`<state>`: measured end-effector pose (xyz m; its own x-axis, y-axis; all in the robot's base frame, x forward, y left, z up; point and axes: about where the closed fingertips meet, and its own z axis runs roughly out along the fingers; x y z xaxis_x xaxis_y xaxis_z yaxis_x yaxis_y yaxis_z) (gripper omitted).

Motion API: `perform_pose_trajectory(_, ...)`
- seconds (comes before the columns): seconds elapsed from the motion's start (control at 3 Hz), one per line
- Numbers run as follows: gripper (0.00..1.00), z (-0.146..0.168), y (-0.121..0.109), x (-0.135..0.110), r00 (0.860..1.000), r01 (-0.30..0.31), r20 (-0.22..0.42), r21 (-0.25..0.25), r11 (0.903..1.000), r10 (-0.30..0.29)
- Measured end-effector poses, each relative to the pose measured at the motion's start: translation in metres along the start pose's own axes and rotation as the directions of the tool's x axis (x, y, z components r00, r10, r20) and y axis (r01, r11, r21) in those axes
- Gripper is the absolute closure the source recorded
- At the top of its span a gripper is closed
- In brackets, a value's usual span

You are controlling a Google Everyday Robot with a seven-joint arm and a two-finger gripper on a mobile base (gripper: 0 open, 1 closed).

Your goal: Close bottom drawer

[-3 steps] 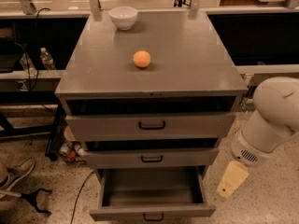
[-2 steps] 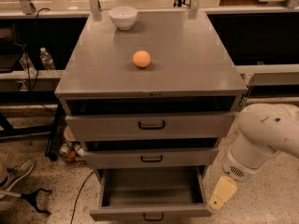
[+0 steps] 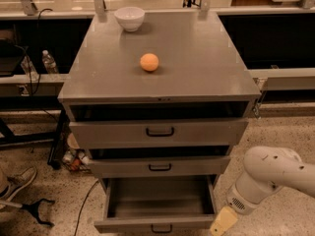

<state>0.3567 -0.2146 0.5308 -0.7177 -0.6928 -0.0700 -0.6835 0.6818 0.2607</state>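
The grey metal cabinet (image 3: 162, 48) has three drawers. The bottom drawer (image 3: 160, 200) is pulled far out, its empty inside showing, with its front panel and small dark handle (image 3: 161, 228) at the lower edge of the camera view. The middle drawer (image 3: 160, 167) and the top drawer (image 3: 158, 132) stick out slightly. My white arm (image 3: 268, 178) comes in from the lower right. My gripper (image 3: 223, 222) hangs low beside the right front corner of the bottom drawer, apart from it.
An orange ball (image 3: 149, 62) and a white bowl (image 3: 130, 18) sit on the cabinet top. A water bottle (image 3: 49, 62) stands on a shelf to the left. A shoe (image 3: 15, 182), a cable and clutter (image 3: 74, 159) lie on the floor at left.
My arm has dropped lower and swung left, bringing the gripper down beside the bottom drawer's right front corner. The drawers have not moved.
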Motion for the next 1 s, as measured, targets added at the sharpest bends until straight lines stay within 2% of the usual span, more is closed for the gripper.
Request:
perform_pose_trajectory(0.33,0.0,0.035,-0.002,-0.005,0.999,0.005,0.042,-0.054,0.9985,-0.003)
perform_pose_trajectory(0.67,0.0,0.057,0.001,-0.009,0.997,0.019,0.081,-0.068,0.9975,-0.013)
perform_pose_trajectory(1.0,0.0,0.057,0.001,-0.009,0.997,0.019,0.081,-0.068,0.9975,-0.013)
